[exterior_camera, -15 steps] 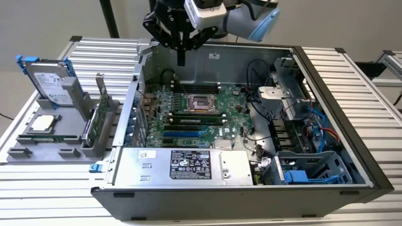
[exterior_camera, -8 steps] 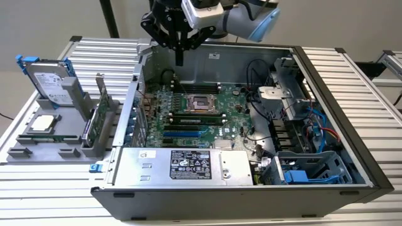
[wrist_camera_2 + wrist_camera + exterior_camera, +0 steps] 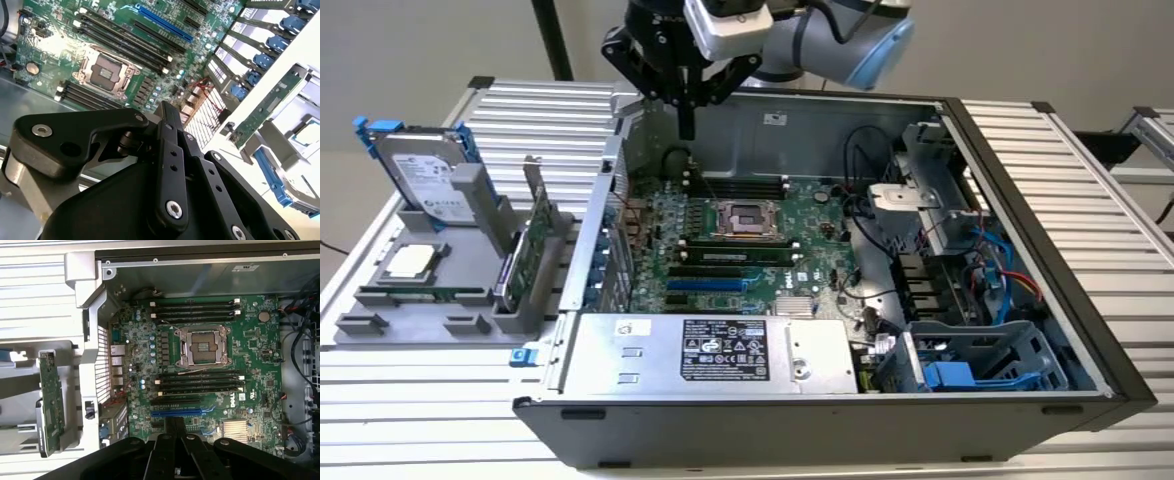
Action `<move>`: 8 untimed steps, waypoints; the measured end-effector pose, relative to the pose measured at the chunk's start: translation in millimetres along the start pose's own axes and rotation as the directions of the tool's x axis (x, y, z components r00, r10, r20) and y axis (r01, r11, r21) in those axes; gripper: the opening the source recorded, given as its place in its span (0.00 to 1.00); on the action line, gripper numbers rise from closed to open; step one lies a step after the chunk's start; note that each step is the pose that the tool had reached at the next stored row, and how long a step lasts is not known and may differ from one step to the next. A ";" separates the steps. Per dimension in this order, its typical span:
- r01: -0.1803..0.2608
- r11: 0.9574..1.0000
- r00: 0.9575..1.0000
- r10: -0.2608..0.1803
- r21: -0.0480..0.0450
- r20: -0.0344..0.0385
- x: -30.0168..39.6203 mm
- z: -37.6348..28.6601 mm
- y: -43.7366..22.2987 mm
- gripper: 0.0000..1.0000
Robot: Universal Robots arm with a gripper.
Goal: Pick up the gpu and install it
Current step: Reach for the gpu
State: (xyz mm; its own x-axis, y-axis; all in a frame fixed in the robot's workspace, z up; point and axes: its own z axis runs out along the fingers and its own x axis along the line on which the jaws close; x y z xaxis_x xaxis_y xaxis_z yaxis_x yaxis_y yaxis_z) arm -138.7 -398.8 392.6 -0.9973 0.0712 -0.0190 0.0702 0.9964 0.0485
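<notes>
- The gpu (image 3: 538,250) is seen edge-on, upright in the grey holder (image 3: 387,330) left of the case (image 3: 1067,250); its cooler is hidden.
- The pincer (image 3: 684,128) is closed and empty over the far motherboard (image 3: 720,255) edge, well right of the gpu.

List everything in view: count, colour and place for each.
computer case: one, dark grey, lying open on the table.
motherboard: one, green, inside the case.
power supply: one, silver, along the case's near edge.
drive cage: one, grey and blue, in the case's near corner at the exterior view's right.
parts holder: one, grey, beside the case at the exterior view's left.
gpu: one, green, upright in the holder, nearest the case.
hard drive: one, silver in a blue frame, upright at the holder's far end.
processor: one, silver, flat in the holder.
memory stick: one, green, lying in the holder.
table: one, silver, slatted.
gripper: one, black, shut and holding nothing, above the case's far side.
</notes>
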 end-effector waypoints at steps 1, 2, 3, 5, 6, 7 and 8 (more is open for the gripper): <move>0.000 1.000 1.000 0.000 0.000 0.000 1.6 0.0 -0.1 0.00; 0.000 1.000 1.000 0.000 0.000 0.000 3.2 -0.1 -0.2 0.00; 0.000 1.000 1.000 0.000 0.000 0.000 4.9 -0.1 -0.3 0.00; 0.000 1.000 1.000 0.000 0.000 0.000 8.1 -0.2 -0.6 0.00; 0.000 1.000 1.000 0.000 0.000 0.000 9.7 -0.2 -0.7 0.00; 0.000 1.000 1.000 0.000 0.000 0.000 11.3 -0.3 -0.8 0.00; 0.000 1.000 1.000 0.000 0.000 0.000 12.7 -0.3 -0.9 0.00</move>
State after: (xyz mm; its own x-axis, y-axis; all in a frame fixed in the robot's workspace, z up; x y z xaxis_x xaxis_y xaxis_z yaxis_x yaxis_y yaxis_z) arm -151.5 -398.8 392.6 -0.9973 0.0712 -0.0190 0.0702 0.9964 0.0485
